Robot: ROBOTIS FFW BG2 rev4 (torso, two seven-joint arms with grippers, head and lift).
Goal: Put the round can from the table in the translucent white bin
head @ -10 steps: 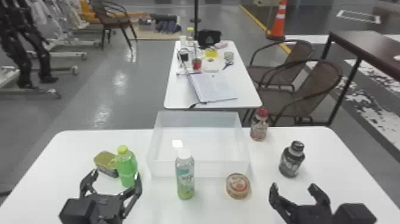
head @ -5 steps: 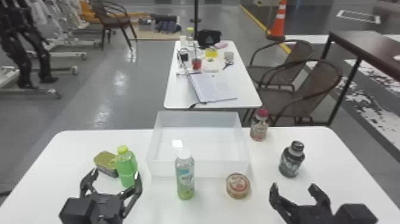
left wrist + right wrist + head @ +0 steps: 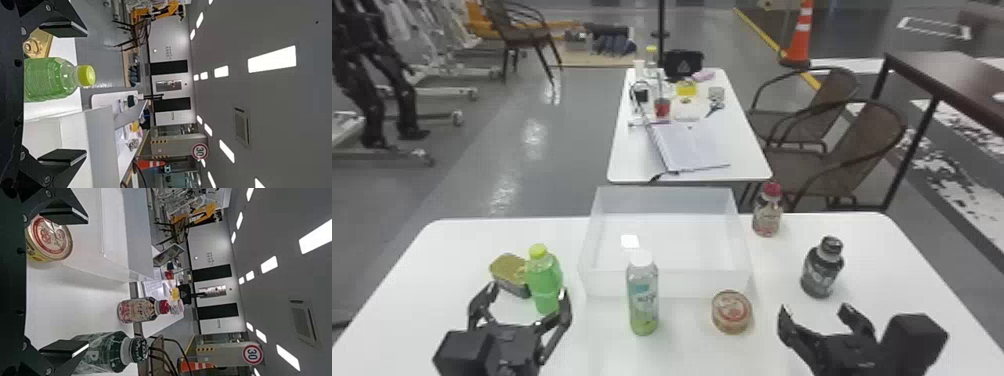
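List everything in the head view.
Round can: one, reddish, before bin
Bin: one, translucent white, near table
Tin: one, gold, left of bin
Yellow-capped bottle: one, green, by tin
White-capped bottle: one, greenish, before bin
Red-capped bottle: one, multicoloured, right of bin
Dark bottle: one, blackish, right
Near table: one, white, front
Far table: one, white, behind
Notebook: one, white, far table
Small items: uncounted, far table
Side table: one, brown, right
Chairs: at least three, brown, beyond
Cone: one, orange, back
Floor gear: uncounted, back left
Pincers: two, black, left and right

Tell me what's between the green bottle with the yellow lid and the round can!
A white-capped bottle stands between the green bottle and the round can; the head view shows that.
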